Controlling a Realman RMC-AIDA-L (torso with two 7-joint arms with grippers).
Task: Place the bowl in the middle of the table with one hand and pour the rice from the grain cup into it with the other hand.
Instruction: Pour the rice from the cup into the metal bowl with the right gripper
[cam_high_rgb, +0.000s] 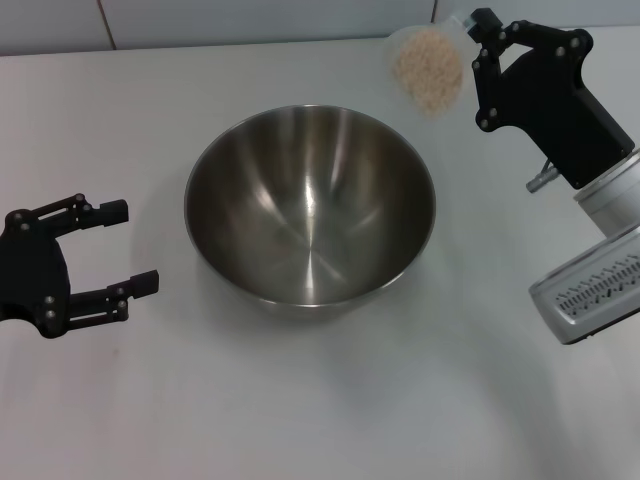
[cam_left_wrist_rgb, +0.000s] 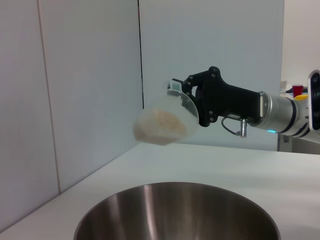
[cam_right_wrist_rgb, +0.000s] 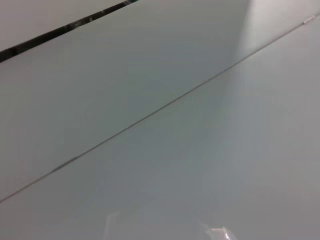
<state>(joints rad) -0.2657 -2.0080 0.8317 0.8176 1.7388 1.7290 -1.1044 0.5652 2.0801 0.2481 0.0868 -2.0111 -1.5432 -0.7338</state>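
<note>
At the centre of the surface (cam_high_rgb: 320, 420) stands the bowl (cam_high_rgb: 310, 210), upright and holding nothing. Toward the far right corner, the grain cup (cam_high_rgb: 428, 66) hangs in the air, tilted on its side toward the bowl, with the rice (cam_high_rgb: 428, 70) heaped inside. The right gripper (cam_high_rgb: 478, 60) has its jaws closed on the cup's rim. Near the left edge, the left gripper (cam_high_rgb: 118, 246) rests low with jaws spread apart, clear of the bowl.

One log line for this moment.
bowl mid-table, empty | right hand holds grain cup tilted, raised behind bowl | rice unpoured | left hand open beside bowl
</note>
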